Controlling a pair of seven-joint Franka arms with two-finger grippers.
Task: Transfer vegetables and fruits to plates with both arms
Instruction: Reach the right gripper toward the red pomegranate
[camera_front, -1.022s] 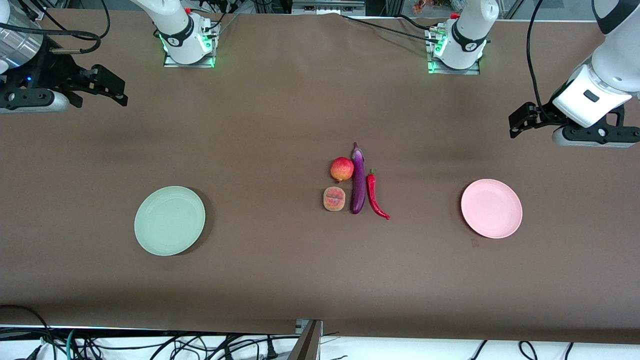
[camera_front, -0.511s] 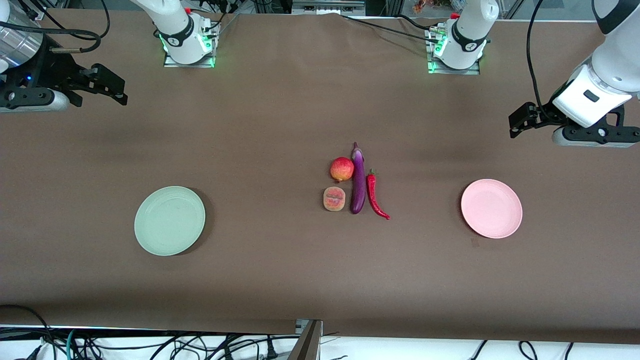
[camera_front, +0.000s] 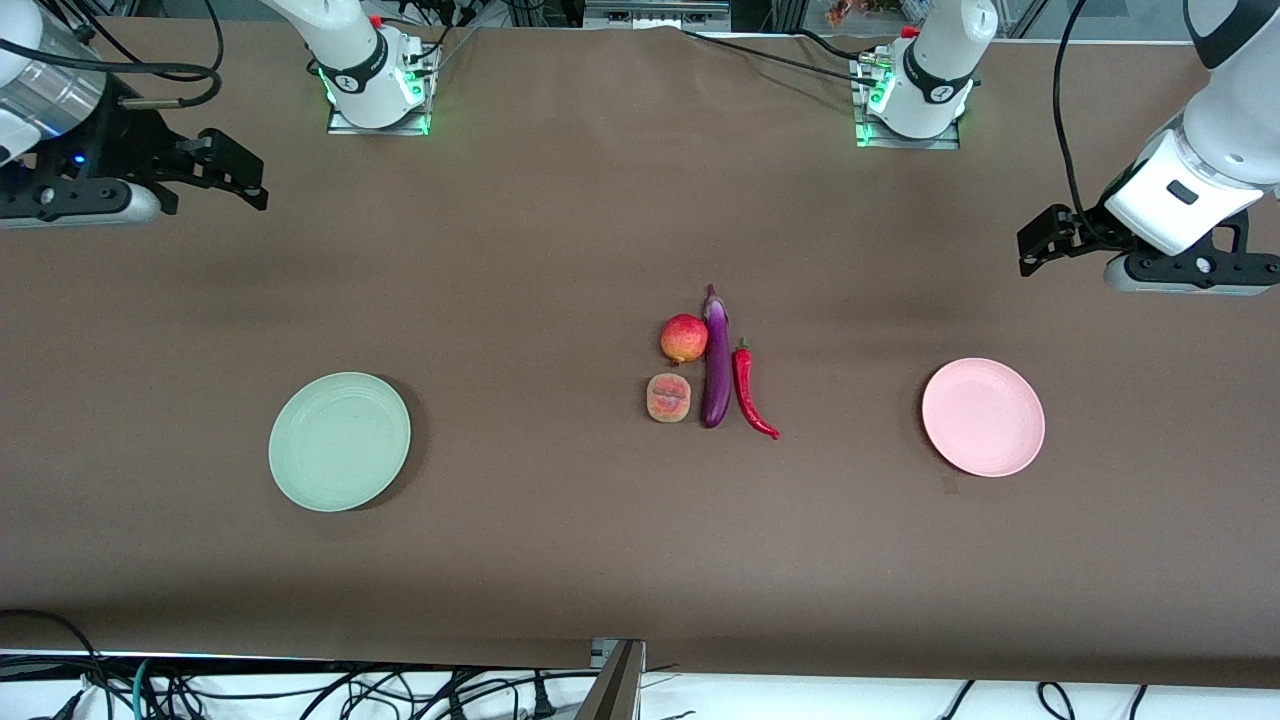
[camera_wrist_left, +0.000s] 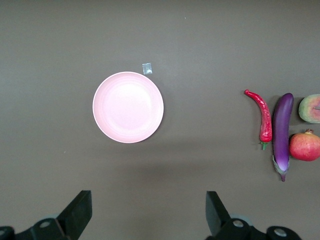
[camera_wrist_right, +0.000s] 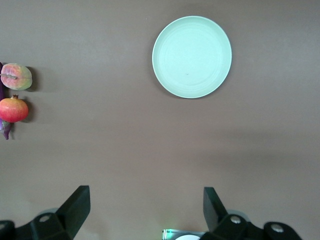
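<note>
Nothing has been lifted yet: the four items lie bunched together near the middle of the brown cloth-covered surface (camera_front: 560, 520), and both plates are bare. The long slim glossy purple eggplant (camera_front: 715, 360) lies lengthwise, with the thin curved red chili pepper (camera_front: 748, 392) just beside it toward the left arm's end, and the round red-and-yellow fruit (camera_front: 684, 338) right against it on the side toward the right arm's end; the flatter pinkish-orange peach-like fruit (camera_front: 668, 397) sits nearer the front camera than the round fruit. The pale pink round plate (camera_front: 983, 416) lies toward the left arm's end, the pale mint green round plate (camera_front: 339, 441) toward the right arm's end, each well apart from the cluster. The left hand (camera_wrist_left: 148, 212) hangs over bare surface at its own end with its fingers spread wide and empty; the right hand (camera_wrist_right: 145, 210) hangs likewise at the other end, fingers apart, holding nothing. The step in hand looks like the first reach. It would go best if each arm took the item on its own side: the left the chili, the right a fruit. Each should come straight down with fingers straddling the piece. The tight packing means a careless approach could nudge the eggplant or set the round fruit rolling.
</note>
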